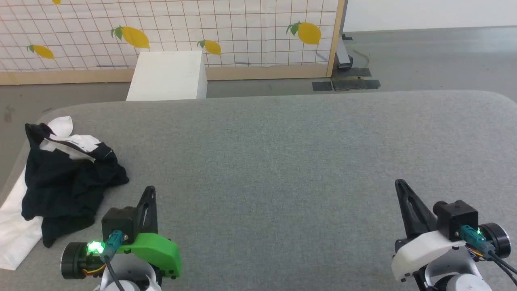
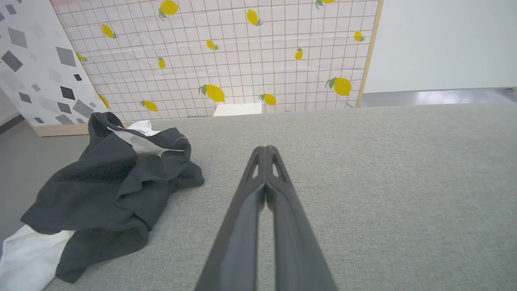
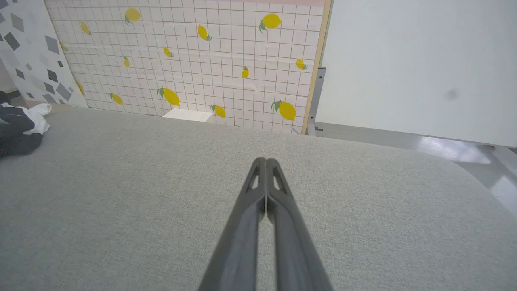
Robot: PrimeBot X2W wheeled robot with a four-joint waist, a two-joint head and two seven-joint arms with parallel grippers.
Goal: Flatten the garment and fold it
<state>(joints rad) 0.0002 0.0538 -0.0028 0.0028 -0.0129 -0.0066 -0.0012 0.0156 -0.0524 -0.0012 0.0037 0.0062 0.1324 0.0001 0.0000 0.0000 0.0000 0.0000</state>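
Note:
The garment lies crumpled in a heap at the left edge of the grey table, black cloth on top with white parts showing at the back and hanging off the left side. In the left wrist view the garment sits to the left of my fingers. My left gripper is shut and holds nothing, a short way right of the heap. My right gripper is shut too, far right over bare table. The right wrist view catches a corner of the garment at its left edge.
A white box stands on the floor behind the table. Behind it runs a lemon-print panel with a wooden frame. Grey floor lies beyond the table's right end. The table's left edge is under the garment.

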